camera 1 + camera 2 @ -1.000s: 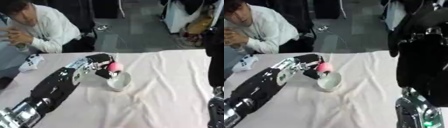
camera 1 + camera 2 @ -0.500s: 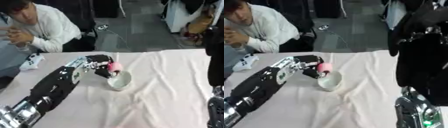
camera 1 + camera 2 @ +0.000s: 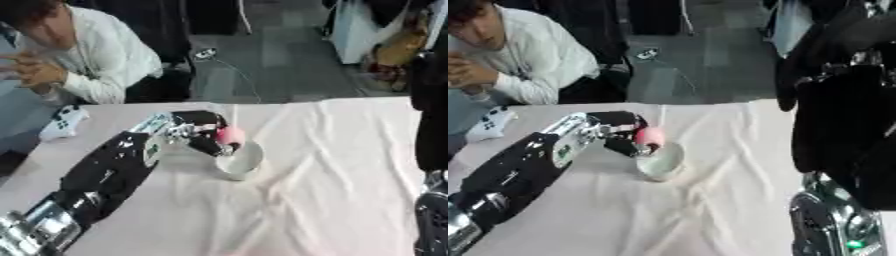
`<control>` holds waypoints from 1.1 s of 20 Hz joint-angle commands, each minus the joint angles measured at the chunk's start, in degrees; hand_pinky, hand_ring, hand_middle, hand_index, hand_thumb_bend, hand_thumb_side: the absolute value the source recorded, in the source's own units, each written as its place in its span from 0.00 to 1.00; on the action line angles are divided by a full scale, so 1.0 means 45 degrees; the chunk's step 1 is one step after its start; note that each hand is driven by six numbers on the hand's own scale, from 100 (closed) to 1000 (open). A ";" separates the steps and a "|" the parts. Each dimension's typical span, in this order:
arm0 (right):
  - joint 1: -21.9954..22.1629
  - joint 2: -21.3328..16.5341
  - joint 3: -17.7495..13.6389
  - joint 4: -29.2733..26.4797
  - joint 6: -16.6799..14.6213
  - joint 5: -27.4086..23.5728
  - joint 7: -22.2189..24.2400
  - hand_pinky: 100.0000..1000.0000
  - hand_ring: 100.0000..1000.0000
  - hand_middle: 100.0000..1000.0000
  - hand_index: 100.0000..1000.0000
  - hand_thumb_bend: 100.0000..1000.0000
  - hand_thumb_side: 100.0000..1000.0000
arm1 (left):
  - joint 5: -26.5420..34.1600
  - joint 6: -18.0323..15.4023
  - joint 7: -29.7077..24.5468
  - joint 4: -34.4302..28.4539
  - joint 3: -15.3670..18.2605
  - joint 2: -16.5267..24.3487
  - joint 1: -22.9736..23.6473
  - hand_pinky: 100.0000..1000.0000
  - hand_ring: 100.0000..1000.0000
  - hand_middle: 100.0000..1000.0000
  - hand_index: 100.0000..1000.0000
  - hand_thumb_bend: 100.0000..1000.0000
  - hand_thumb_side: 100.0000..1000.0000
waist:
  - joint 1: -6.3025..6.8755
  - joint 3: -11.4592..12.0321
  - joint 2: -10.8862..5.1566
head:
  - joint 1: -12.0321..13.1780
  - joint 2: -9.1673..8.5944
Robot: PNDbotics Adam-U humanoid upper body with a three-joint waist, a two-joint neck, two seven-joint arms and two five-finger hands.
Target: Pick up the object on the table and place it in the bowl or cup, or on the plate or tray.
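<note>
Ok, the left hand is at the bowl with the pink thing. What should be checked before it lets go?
1. Pink object held in left hand: ok.
2. Object over the white bowl, at its far-left rim: ok.
3. Object fully inside the rim: cannot tell.
4. Bowl upright on the cloth: ok.
5. Right hand's state: cannot tell; only dark arm parts at the right edge.

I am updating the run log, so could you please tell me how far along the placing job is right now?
Done: the pink object is off the table, held in the left hand. In hand: that hand's fingers are curled round the object at the far-left rim of the white bowl, just above it. Left: lowering the object into the bowl and letting go. The right hand's fingers cannot be made out.
</note>
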 commanded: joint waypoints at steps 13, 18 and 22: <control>-0.0200 0.0052 0.0011 -0.0144 -0.0004 -0.0056 0.0058 0.00 0.26 0.31 0.44 0.02 0.70 | 0.0120 -0.0059 -0.0102 -0.0151 0.0171 0.0250 -0.0375 0.76 0.78 0.83 0.87 0.30 0.93 | -0.0014 0.0000 -0.0165 | -0.0157 -0.0060; -0.0198 0.0059 0.0012 -0.0144 -0.0003 -0.0056 0.0059 0.00 0.26 0.31 0.44 0.02 0.70 | 0.0112 -0.0064 -0.0186 -0.0147 0.0177 0.0250 -0.0378 0.78 0.80 0.86 0.90 0.35 0.94 | -0.0013 -0.0002 -0.0170 | -0.0177 -0.0064; -0.0199 0.0064 0.0018 -0.0144 -0.0004 -0.0060 0.0065 0.00 0.26 0.31 0.44 0.02 0.70 | -0.0044 -0.0088 -0.0560 -0.0087 0.0143 0.0252 -0.0429 0.83 0.87 0.93 0.98 0.47 0.94 | -0.0011 -0.0005 -0.0169 | -0.0196 -0.0069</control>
